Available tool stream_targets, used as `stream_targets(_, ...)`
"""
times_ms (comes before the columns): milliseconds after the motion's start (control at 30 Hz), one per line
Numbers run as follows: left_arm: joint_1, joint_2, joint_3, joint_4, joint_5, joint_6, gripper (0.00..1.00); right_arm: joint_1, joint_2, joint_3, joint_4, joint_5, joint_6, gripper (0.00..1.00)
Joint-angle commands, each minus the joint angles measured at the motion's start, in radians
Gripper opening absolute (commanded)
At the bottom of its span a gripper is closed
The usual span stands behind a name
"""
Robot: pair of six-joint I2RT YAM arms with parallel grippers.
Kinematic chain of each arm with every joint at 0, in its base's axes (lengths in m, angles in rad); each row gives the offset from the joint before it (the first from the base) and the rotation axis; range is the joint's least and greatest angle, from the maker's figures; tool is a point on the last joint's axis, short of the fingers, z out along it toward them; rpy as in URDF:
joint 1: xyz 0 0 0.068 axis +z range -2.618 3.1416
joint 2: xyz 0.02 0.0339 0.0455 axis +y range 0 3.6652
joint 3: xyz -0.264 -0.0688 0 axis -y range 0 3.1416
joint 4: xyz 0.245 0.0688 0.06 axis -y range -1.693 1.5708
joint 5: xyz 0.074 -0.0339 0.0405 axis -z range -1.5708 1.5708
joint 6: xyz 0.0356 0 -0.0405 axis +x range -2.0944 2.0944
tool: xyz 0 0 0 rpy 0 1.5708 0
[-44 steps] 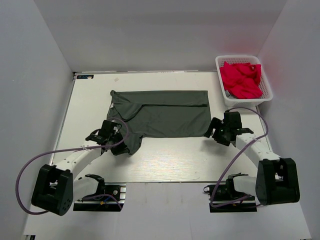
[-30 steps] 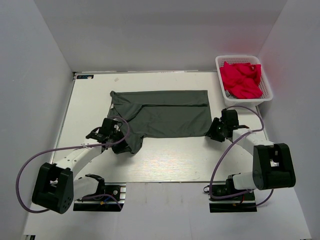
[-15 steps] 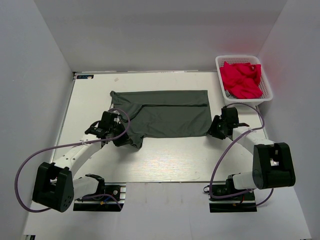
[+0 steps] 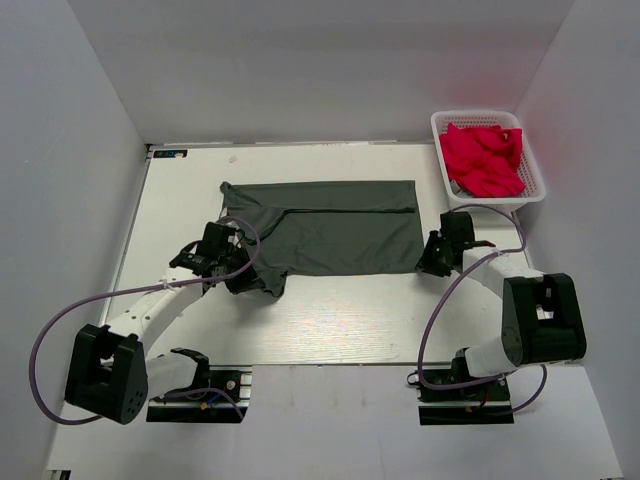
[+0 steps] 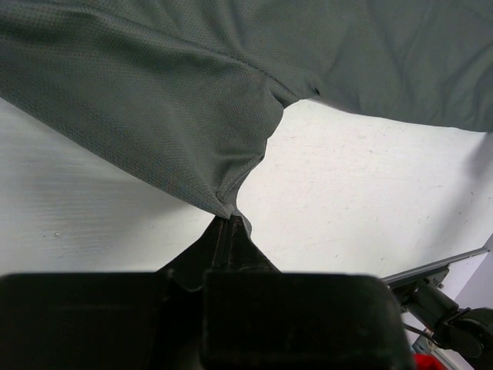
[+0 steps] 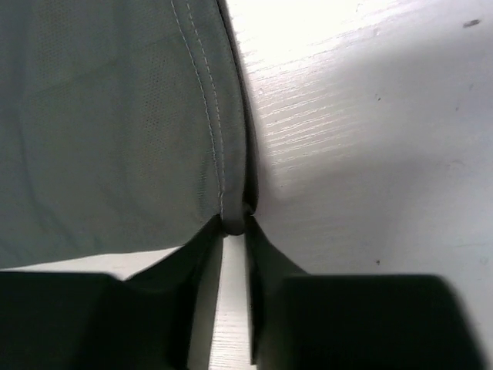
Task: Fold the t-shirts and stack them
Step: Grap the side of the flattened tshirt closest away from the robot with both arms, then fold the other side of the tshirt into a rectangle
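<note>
The charcoal-grey t-shirt (image 4: 325, 225) lies spread across the middle of the table, partly folded along its length. My left gripper (image 4: 240, 272) is shut on the shirt's near-left sleeve; in the left wrist view the cloth (image 5: 154, 116) rises from the pinched tips (image 5: 230, 223). My right gripper (image 4: 428, 262) is closing on the shirt's near-right hem corner; the hemmed edge (image 6: 223, 139) runs straight into its tips (image 6: 234, 223). Red-pink t-shirts (image 4: 483, 158) lie bunched in the basket.
The white mesh basket (image 4: 490, 202) stands at the table's far right corner. Bare table (image 4: 340, 320) stretches between the shirt and my arm bases. Grey walls close in the table on three sides.
My right gripper has moved up to the shirt's near-right corner and is closing on the hem. My left gripper, still holding the sleeve, has shifted slightly away from the near edge.
</note>
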Motion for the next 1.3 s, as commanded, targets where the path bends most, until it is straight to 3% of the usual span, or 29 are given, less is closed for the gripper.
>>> stream_targets(0,-0.007,-0.014,0.035,0.005,-0.001,0.012,0.0,-0.003,0.009,0.035,0.007,-0.029,0.01,0.2)
stream_targets(67,0.003,-0.014,0.047,0.005,-0.001,0.012,0.0,-0.002,-0.003,0.033,0.011,-0.04,0.004,0.03)
stream_targets(133,0.013,-0.014,0.047,0.036,0.025,0.023,0.0,0.0,-0.02,0.043,0.01,-0.048,0.002,0.0)
stream_targets(333,0.013,0.058,0.162,0.048,0.009,0.023,0.0,0.0,-0.016,0.113,-0.007,-0.095,-0.005,0.0)
stream_targets(767,0.032,0.269,0.441,-0.001,-0.212,0.032,0.0,-0.002,0.079,0.315,-0.068,-0.085,-0.021,0.0)
stream_targets(1267,0.118,0.534,0.771,-0.038,-0.327,0.062,0.0,-0.008,0.299,0.631,-0.179,-0.012,-0.038,0.0)
